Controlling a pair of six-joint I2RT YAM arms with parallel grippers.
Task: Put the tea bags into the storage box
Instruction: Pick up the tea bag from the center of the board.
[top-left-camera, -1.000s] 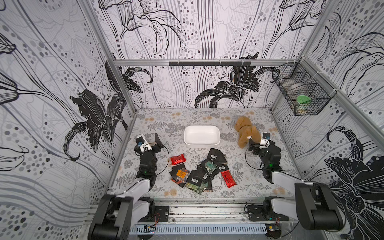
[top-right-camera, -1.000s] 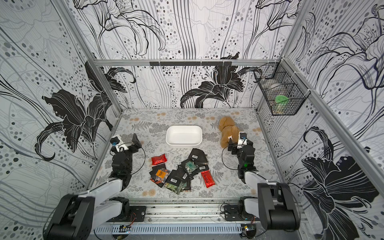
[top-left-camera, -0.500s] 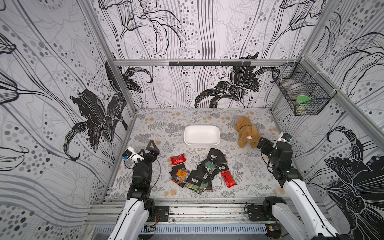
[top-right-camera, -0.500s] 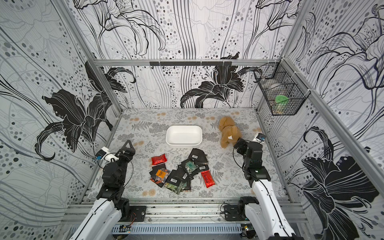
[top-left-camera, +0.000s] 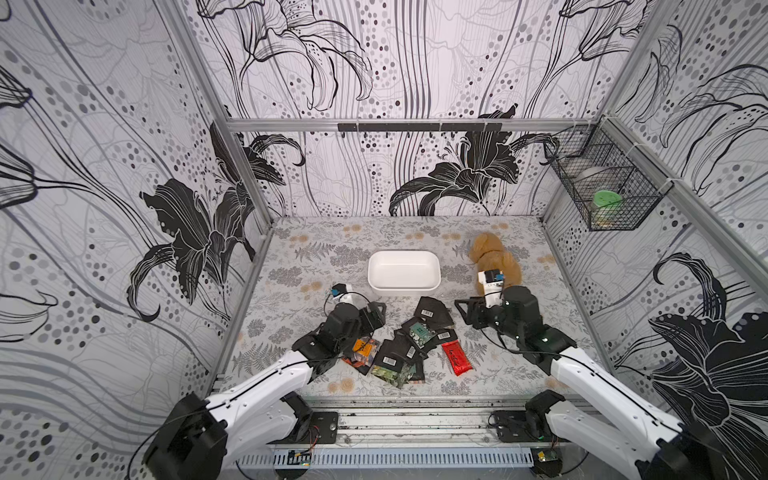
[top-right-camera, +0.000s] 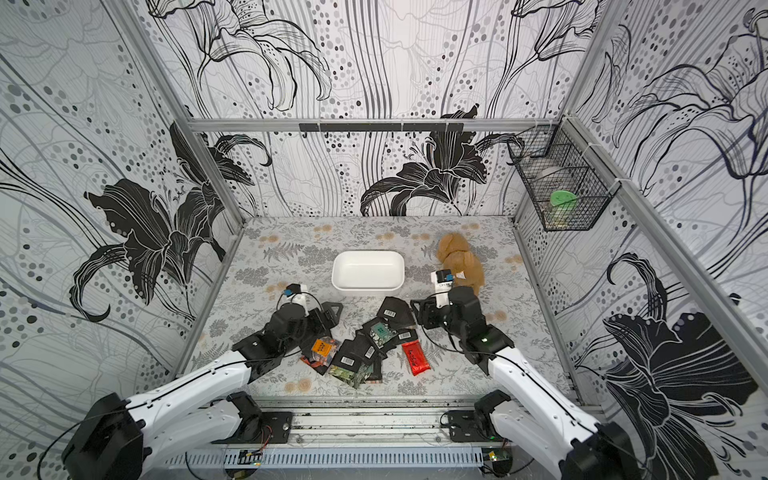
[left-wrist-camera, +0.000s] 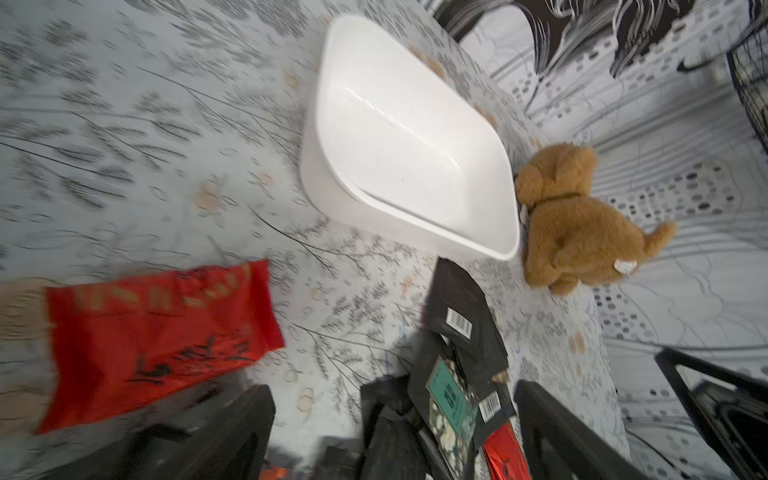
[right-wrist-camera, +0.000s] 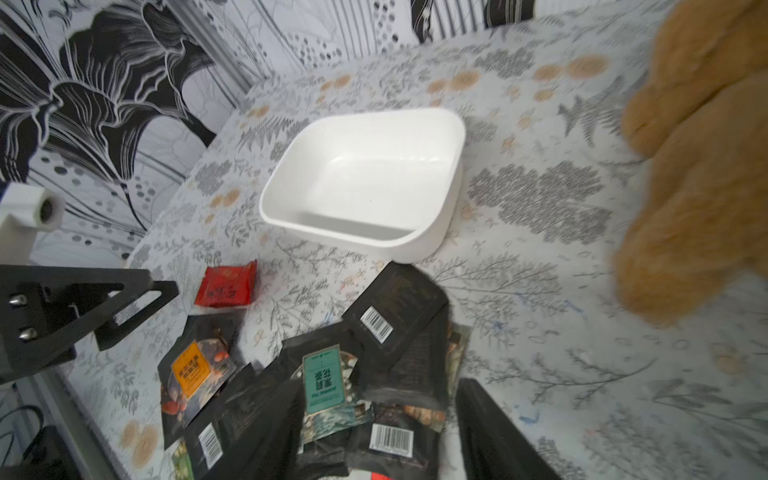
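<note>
Tea bags (top-left-camera: 409, 347) lie loose on the worktop (top-left-camera: 332, 257), all of them outside the storage box (top-left-camera: 403, 289).
The overlapping pile sits on the robot-facing side of the box, and its nearest black sachet (top-left-camera: 432, 309) lies just beside the box wall. A lone red sachet (right-wrist-camera: 226, 284) lies apart, off the box's near left corner. A long red sachet (top-left-camera: 456, 356) lies at the edge of the pile away from the box. The left gripper (top-left-camera: 372, 316) hovers over the pile's left end, jaws spread wide. The right gripper (top-left-camera: 467, 311) hangs off the box's near right corner, jaws apart but narrower. A tan plush toy (top-left-camera: 494, 257) sits to the right of the box.
</note>
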